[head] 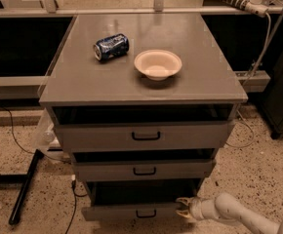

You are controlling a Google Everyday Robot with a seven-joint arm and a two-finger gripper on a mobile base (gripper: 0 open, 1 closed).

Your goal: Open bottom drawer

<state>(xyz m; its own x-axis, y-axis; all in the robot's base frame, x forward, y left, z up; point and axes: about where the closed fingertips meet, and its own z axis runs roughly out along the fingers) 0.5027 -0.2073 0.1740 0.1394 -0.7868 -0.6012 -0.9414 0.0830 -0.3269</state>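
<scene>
The grey cabinet holds three drawers, all standing slightly out. The bottom drawer [131, 211] is the narrowest, with a small black U-shaped handle [146, 213] on its flat grey front, and a dark gap shows above it. My gripper [182, 208] sits at the drawer's right front corner, on the end of the white arm [239, 216] coming in from the lower right. Its fingers touch the drawer's right end.
A crushed blue can [111, 46] and a white bowl [157, 64] rest on the cabinet top [83, 82]. The top drawer [144, 136] and middle drawer [141, 170] stand out less than the bottom one. A black stand leg [24, 186] lies on the speckled floor at left. Cables hang at right.
</scene>
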